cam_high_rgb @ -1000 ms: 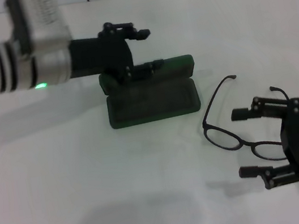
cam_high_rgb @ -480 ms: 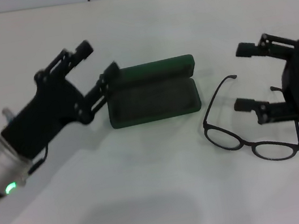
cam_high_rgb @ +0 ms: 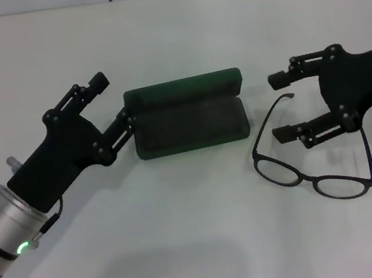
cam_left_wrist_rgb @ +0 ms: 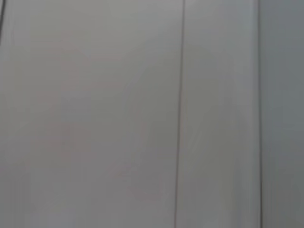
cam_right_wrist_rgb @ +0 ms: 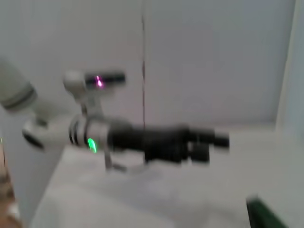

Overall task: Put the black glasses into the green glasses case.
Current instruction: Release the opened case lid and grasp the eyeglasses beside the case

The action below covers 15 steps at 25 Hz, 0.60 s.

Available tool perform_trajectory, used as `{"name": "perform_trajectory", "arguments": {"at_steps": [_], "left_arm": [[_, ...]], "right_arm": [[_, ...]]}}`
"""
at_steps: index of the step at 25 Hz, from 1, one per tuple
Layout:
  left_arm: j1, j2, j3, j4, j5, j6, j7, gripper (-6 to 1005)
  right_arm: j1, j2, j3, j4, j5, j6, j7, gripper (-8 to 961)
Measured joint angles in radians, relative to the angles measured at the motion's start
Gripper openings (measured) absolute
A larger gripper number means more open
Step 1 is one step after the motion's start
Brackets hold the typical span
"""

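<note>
In the head view, the green glasses case (cam_high_rgb: 187, 113) lies open on the white bench (cam_high_rgb: 188, 238), near the middle, with its lid turned back toward the far side and the dark lining facing up. Nothing is inside it. The black glasses (cam_high_rgb: 308, 154) lie on the bench to the right of the case, apart from it, with both temple arms unfolded; both temple tips point toward the far side. The left gripper (cam_high_rgb: 112, 98) is at the left end of the case, its fingers (cam_high_rgb: 97, 82) spread apart and holding nothing; the lower finger is just at the case's left edge, but I cannot tell if it touches. The right gripper (cam_high_rgb: 285, 106) hangs over the temple arms of the glasses, fingers wide open and empty, pointing toward the case.

The left wrist view shows only a pale wall (cam_left_wrist_rgb: 95, 114) with a thin vertical seam.

In the right wrist view, the left gripper (cam_right_wrist_rgb: 216, 145) appears across the bench, reaching sideways with a green light on its arm. A dark green corner of the case (cam_right_wrist_rgb: 263, 213) shows at the picture's edge.
</note>
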Motion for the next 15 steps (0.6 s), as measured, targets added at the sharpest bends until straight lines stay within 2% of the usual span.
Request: {"name": "perform_trajectory", "arguments": {"at_steps": [3,5,8,9,12,15], "left_arm": [[-0.007,0.0,0.0,-0.011,-0.004,-0.019,0.002,650],[-0.013,0.0,0.001,-0.015,-0.004,-0.032,0.002,650],[-0.017,-0.001,0.0,-0.016,-0.004,-0.041,0.0,650],[-0.018,-0.001,0.0,-0.016,-0.004,-0.043,-0.001,650],[-0.018,-0.001,0.0,-0.017,-0.004,-0.06,-0.002,650],[-0.022,-0.002,0.002,-0.017,-0.005,-0.088,-0.002,651]], "right_arm": [[0.013,0.043,0.086,-0.168,-0.246,-0.092,0.246,837],[0.039,0.076,0.15,-0.286,-0.402,-0.226,0.383,837],[0.079,0.105,0.174,-0.37,-0.537,-0.375,0.489,837],[0.093,0.112,0.163,-0.387,-0.586,-0.401,0.522,837],[0.135,0.121,0.083,-0.401,-0.696,-0.409,0.601,687],[0.174,0.123,-0.007,-0.372,-0.769,-0.387,0.654,670]]}}
